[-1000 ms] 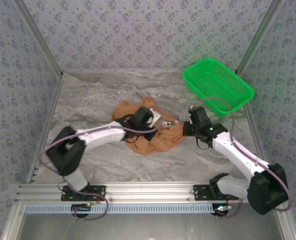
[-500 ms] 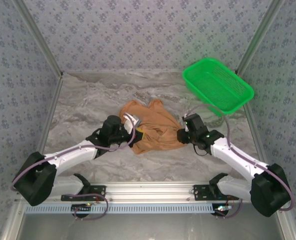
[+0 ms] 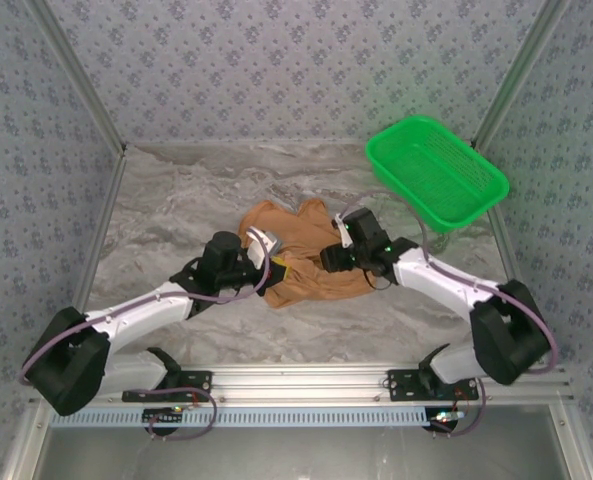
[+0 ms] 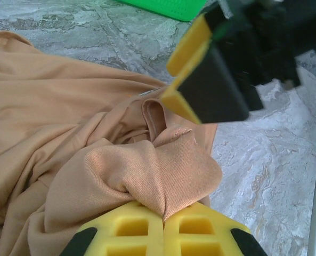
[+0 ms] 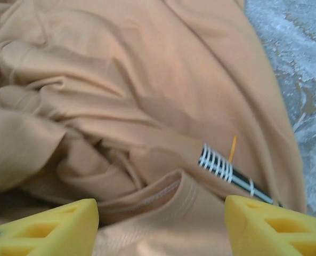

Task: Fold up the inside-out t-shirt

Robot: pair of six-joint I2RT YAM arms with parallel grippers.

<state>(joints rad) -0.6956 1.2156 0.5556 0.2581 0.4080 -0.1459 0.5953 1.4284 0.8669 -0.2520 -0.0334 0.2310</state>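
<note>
Mid-table, left gripper (image 4: 163,220) is pinched shut on a bunched fold of the t-shirt (image 3: 306,235), apparently anchoring it, while right gripper (image 3: 332,258) hovers open, empty, likely lining up a grab.

The inside-out t-shirt (image 3: 301,255) is matt orange-tan cloth, soft and wrinkled. Its fine knit weave shows where it bunches at the yellow pads (image 4: 131,229) of the left gripper (image 4: 163,220), which look like matt moulded foam or rubber with square hollows. The table (image 3: 176,200) beneath has a smooth grey marbled finish, the basket (image 3: 436,170) at two o'clock from the shirt is glossy green plastic mesh, and at six o'clock lies a dull, ribbed metal rail (image 3: 296,380).
</note>
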